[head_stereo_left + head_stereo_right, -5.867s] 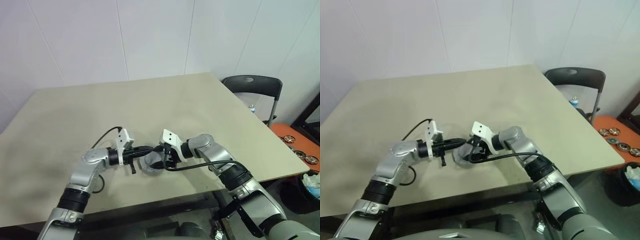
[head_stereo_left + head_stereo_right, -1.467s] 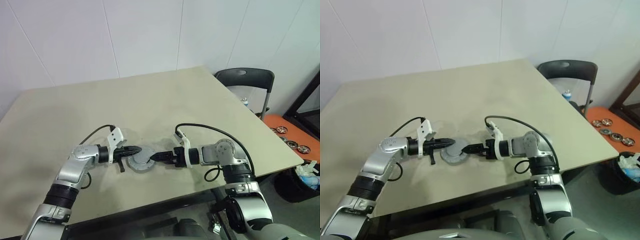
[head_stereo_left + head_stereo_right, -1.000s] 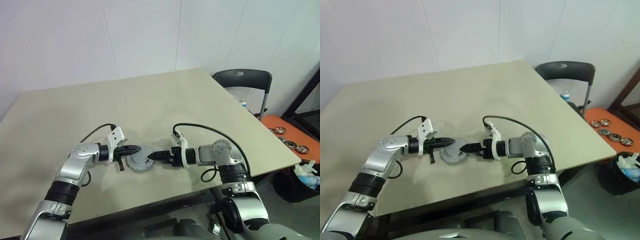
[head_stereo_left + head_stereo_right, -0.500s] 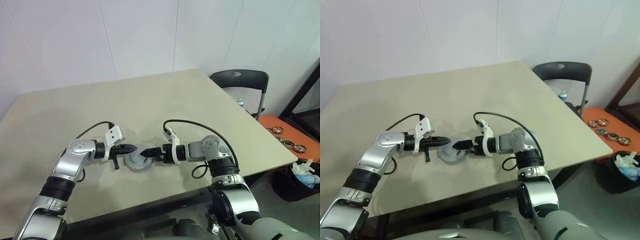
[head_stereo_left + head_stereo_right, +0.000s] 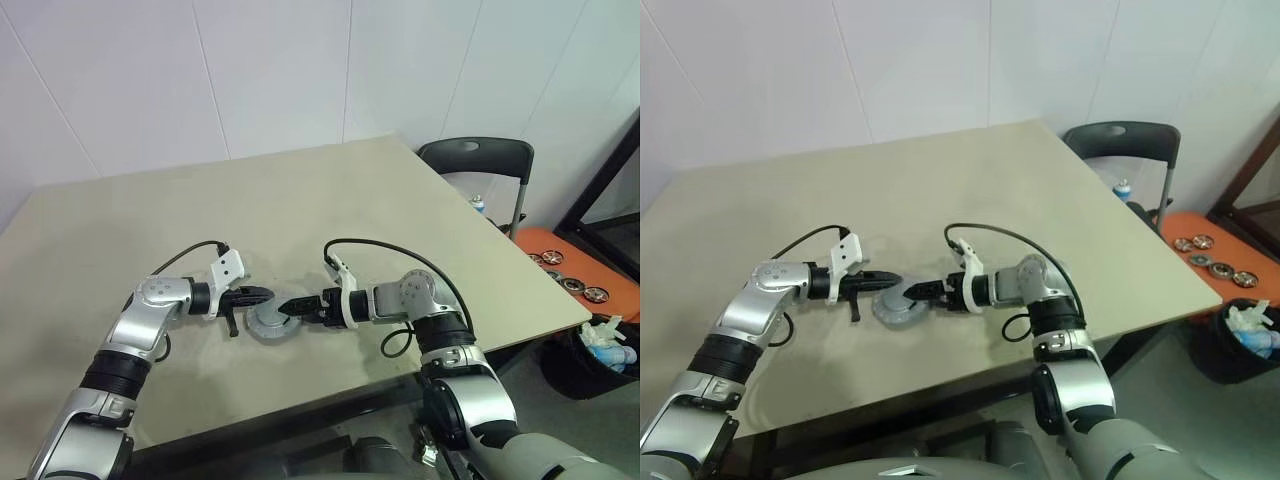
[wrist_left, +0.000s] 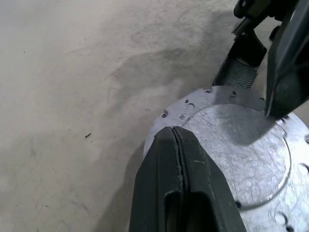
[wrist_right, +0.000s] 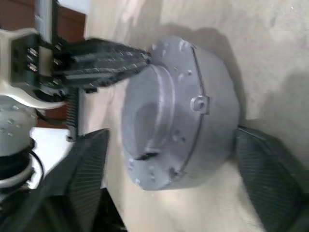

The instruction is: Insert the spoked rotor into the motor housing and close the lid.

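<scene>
The lid (image 5: 271, 325) sits on the motor housing (image 7: 212, 130) mid-tabletop (image 5: 400, 210). Left end effector (image 5: 262, 295) is pinched shut, empty, tip on the lid's rim. Right end effector (image 7: 169, 166) straddles the assembly, wide open, not clamped. I'd squeeze evenly, keep the lid flat.

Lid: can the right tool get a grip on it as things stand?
Probably yes. The right tool is open, its fingers straddling the lid on the table. The shut left tool rests on the lid's top, off the grip line.
</scene>
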Robot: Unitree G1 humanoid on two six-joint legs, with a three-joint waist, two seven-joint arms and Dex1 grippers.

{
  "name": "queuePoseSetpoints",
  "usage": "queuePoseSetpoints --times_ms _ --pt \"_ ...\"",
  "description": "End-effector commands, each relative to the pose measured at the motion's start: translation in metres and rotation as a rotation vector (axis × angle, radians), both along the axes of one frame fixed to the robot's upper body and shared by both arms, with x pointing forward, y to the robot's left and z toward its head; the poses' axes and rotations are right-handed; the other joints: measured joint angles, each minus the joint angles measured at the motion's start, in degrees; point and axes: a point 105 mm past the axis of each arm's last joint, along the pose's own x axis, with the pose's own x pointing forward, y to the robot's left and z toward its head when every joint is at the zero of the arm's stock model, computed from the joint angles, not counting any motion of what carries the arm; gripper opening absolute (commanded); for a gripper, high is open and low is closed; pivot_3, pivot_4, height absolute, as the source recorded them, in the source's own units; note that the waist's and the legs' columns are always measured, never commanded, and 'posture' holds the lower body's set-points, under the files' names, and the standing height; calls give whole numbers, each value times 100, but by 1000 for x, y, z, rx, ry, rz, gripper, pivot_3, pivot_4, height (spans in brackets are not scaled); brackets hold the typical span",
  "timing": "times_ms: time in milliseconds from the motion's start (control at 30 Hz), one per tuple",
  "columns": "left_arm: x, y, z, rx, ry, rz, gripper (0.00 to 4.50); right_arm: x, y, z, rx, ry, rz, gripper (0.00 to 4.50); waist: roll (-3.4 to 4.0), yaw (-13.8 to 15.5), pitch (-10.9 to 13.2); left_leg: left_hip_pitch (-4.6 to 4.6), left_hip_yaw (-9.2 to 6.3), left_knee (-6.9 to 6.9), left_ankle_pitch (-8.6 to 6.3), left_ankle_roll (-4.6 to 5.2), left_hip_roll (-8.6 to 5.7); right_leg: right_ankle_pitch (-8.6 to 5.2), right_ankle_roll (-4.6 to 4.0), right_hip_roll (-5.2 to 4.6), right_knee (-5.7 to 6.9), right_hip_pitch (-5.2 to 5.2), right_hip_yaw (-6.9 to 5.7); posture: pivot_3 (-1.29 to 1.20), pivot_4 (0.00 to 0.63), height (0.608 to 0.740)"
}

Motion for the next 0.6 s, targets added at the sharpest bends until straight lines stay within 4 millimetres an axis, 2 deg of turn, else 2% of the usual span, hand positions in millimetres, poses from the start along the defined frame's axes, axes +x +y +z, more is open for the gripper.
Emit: queuePoseSetpoints --times_ms 33,167,267,500,600 --pt "-8 5 -6 30 49 -20 0 2 11 16 78 -10 17 3886 0 -5 0 0 0 -1 -1 -1 0 0 0 0 -1 0 0 0 0 740" --pt "-11 13 -8 46 60 -11 0 2 15 16 107 12 11 3886 2 -61 1 0 0 -4 -2 -2 0 0 0 0 -4 0 1 0 0 740" --pt "-10 15 -8 52 56 -1 0 5 19 22 151 18 -8 3260 2 -73 2 -1 0 -7 -2 -2 1 0 0 0 -6 -2 2 0 0 740" --pt "-8 17 -8 61 53 7 0 7 30 40 245 8 6 1204 8 -60 6 -3 0 -7 -2 -2 1 0 0 1 -3 -6 3 0 0 740" --pt "-8 16 -8 57 51 8 0 7 29 41 237 -1 11 1195 10 -66 7 -5 1 -7 -2 -2 -1 0 0 -1 -7 -5 3 0 0 740"
